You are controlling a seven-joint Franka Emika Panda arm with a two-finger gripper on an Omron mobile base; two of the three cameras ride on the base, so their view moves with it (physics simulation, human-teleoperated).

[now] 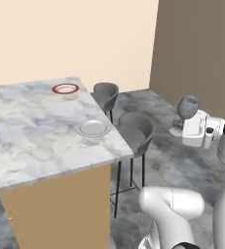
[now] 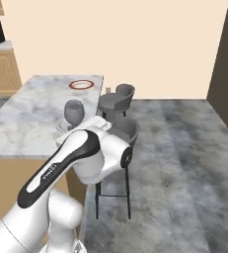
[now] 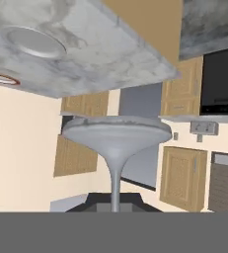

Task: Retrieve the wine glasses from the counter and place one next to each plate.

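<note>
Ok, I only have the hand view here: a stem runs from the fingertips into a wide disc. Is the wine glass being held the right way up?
Observer: Yes. In the left base view the wine glass is upright, bowl on top, with the gripper shut on its stem low down.
Operator: Is it over the island?
Observer: No. It hangs in front of the island, over the floor, short of the two grey stools.
Operator: Which plate is closer to it?
Observer: The plain pale plate, near the island's stool-side edge. The red-rimmed plate sits at the far end.
</note>
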